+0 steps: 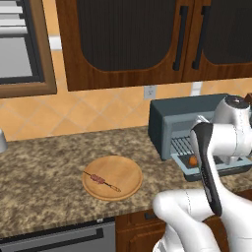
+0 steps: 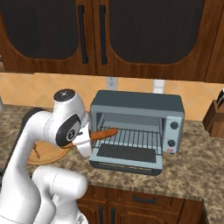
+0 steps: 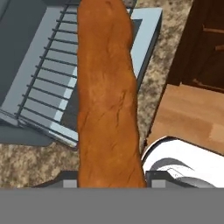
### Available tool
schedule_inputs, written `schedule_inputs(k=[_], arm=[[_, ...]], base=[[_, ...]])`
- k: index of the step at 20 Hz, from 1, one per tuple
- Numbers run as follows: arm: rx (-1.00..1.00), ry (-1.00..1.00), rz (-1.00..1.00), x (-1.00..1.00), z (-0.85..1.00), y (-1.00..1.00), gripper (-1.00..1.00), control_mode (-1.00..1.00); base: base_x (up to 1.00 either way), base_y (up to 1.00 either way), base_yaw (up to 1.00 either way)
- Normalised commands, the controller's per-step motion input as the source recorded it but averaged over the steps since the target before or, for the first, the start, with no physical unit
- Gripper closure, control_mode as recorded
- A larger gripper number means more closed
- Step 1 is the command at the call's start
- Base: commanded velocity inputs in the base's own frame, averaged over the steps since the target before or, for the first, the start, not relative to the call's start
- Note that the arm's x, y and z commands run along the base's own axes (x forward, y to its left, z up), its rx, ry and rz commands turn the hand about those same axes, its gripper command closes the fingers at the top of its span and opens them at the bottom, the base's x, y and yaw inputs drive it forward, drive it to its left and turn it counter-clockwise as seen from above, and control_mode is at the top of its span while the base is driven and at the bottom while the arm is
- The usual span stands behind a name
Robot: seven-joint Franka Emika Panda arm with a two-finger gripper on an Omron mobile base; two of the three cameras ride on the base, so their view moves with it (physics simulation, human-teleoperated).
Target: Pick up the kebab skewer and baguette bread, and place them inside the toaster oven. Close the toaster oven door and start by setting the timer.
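Note:
My gripper point(image 3: 111, 181) is shut on the baguette bread point(image 3: 107, 96), an orange-brown loaf that sticks out ahead of the fingers. The loaf point(image 2: 104, 133) hangs over the left part of the open toaster oven door point(image 2: 127, 158), its tip reaching toward the wire rack point(image 2: 135, 138). The toaster oven point(image 2: 140, 105) is a blue-grey box with its door folded down flat. A small end of the baguette point(image 1: 193, 161) peeks out beside the arm. The kebab skewer point(image 1: 102, 181) lies on a round wooden plate point(image 1: 123, 170) to the oven's left.
Two knobs point(image 2: 174, 126) sit on the oven's right strip. A wooden knife block point(image 2: 216, 117) stands at the far right of the granite counter point(image 1: 44, 167). Dark wall cabinets point(image 2: 131, 30) hang above. My own white arm blocks much of the oven in the left base view.

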Motion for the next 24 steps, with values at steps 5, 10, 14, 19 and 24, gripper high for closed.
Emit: schedule_inputs(k=[5, 10, 14, 19, 24], arm=[[0.15, -0.23, -0.02, 0.21, 0.01, -0.73, 1.0, -1.0], [0.13, -0.14, 0.0, 0.57, 0.0, -0.34, 1.0, -1.0], [0.07, -0.2, 0.0, 0.2, -0.11, -0.37, 1.0, -1.0], [0.0, -0.09, -0.13, 0.38, -0.41, -0.09, 1.0, -1.0], [0.0, -0.09, -0.19, 0.47, -0.36, 0.0, 1.0, -1.0]], base=[[0.0, 0.0, 0.0], [0.0, 0.0, 0.0], [0.0, 0.0, 0.0], [0.0, 0.0, 0.0], [0.0, 0.0, 0.0]])
